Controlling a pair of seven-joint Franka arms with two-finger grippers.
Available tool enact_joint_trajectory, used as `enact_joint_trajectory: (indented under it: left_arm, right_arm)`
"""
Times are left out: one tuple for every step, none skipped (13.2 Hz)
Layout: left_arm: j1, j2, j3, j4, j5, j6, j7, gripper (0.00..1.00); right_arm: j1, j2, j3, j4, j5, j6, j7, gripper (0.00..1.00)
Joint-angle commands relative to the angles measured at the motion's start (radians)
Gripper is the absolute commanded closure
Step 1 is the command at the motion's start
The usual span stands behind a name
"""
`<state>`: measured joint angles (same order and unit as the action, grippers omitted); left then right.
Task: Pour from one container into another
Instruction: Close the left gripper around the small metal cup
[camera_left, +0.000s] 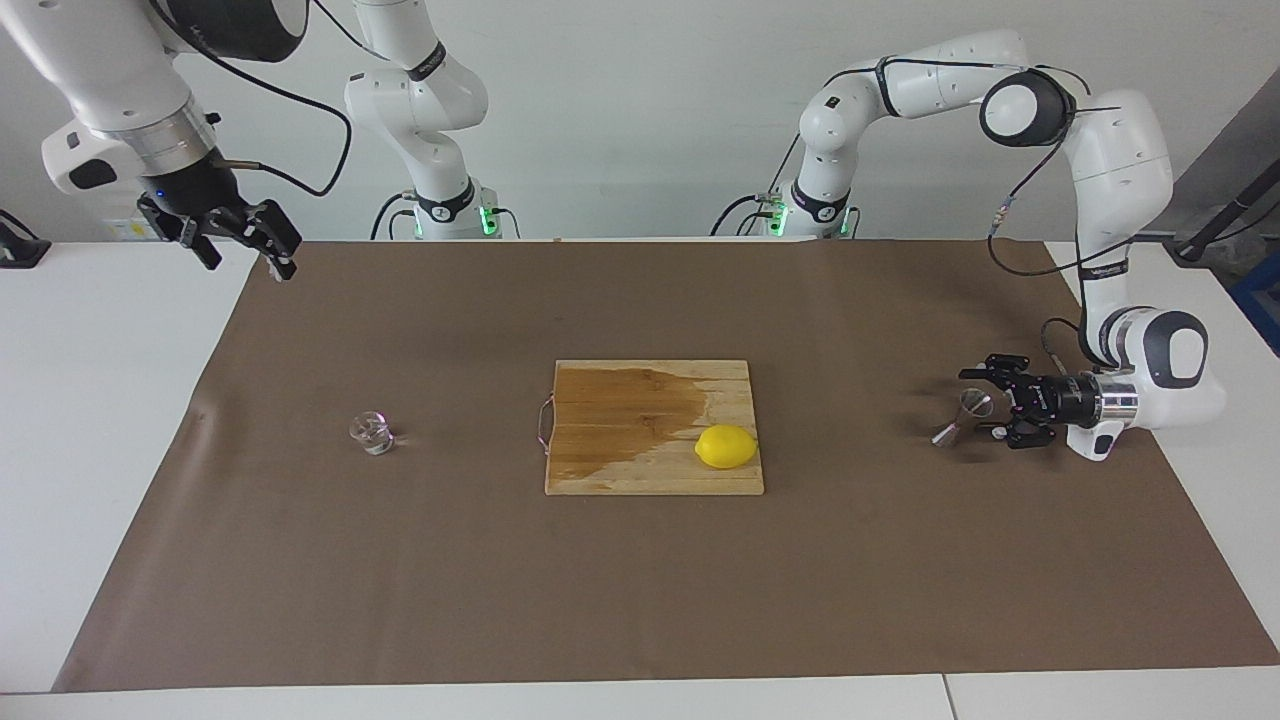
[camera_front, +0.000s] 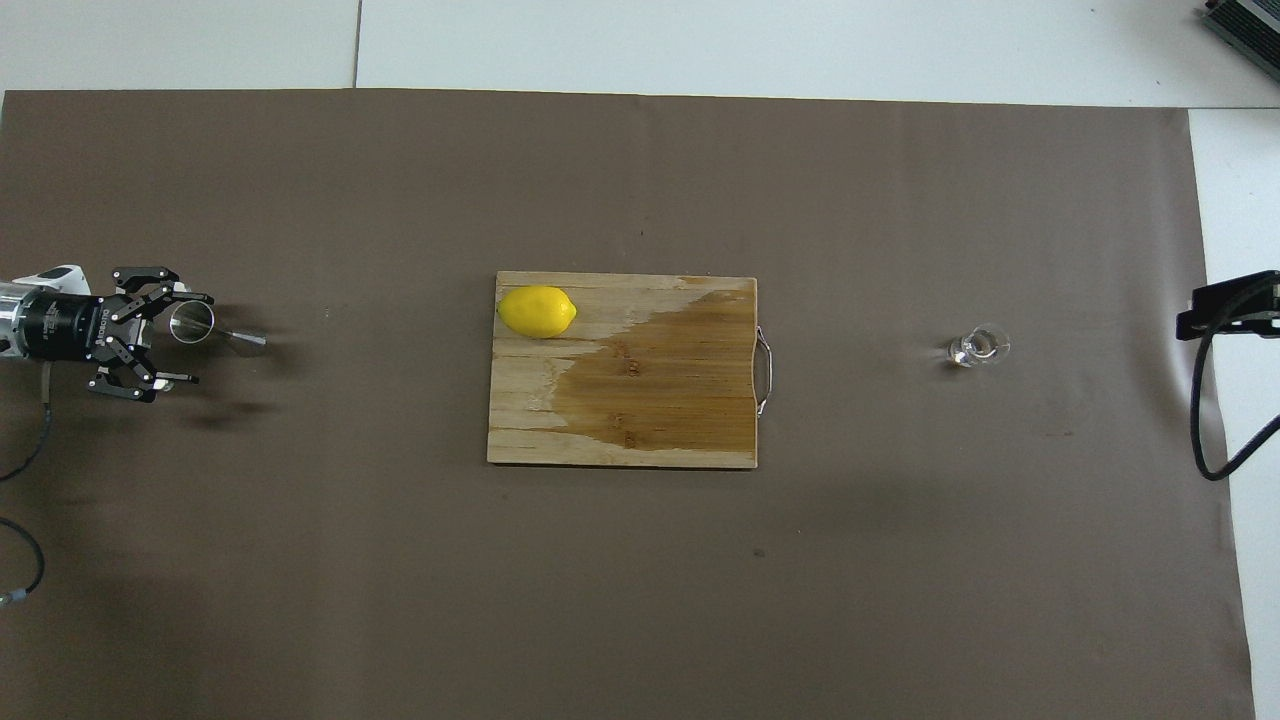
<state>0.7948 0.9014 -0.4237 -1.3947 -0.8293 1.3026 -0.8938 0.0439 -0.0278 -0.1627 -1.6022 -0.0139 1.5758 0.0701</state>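
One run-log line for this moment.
left gripper: open beside jigger | right gripper: open, raised, waiting | glass cup: on mat, untouched | pour: not started

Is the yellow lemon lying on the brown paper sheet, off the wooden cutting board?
No, the yellow lemon lies on the wooden cutting board, at a corner of it, on the dry pale part of the wood.
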Motion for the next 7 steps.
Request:
enact_joint_trajectory:
  left_arm:
    - [0.014, -0.021, -0.001, -0.021, -0.020, -0.013, 0.015, 0.00]
    - [0.012, -0.021, -0.001, -0.021, -0.024, -0.013, 0.018, 0.00]
    - [0.012, -0.021, -0.001, -0.021, -0.024, -0.013, 0.021, 0.00]
    - [0.012, -0.021, -0.001, -0.021, -0.027, -0.013, 0.021, 0.00]
    - [0.012, -0.021, -0.001, -0.021, -0.031, -0.013, 0.021, 0.00]
    - [0.012, -0.021, -0.001, -0.021, -0.031, -0.013, 0.021, 0.00]
    - [0.011, -0.021, -0.001, -0.021, -0.031, -0.013, 0.021, 0.00]
  right_arm:
    - [-0.012, -0.009, 0.009, -0.002, 0.003, -0.010, 0.016, 0.00]
    - [-0.012, -0.009, 0.009, -0.001, 0.003, -0.010, 0.014, 0.00]
    - [-0.012, -0.009, 0.009, -0.001, 0.003, -0.010, 0.014, 0.00]
    - [-0.012, -0.009, 0.009, -0.001, 0.003, -0.010, 0.014, 0.00]
    - [-0.012, -0.009, 0.009, -0.001, 0.003, -0.010, 0.016, 0.00]
    - [-0.012, -0.009, 0.009, -0.001, 0.003, -0.010, 0.014, 0.00]
    - [-0.012, -0.009, 0.009, -0.001, 0.003, -0.010, 0.014, 0.00]
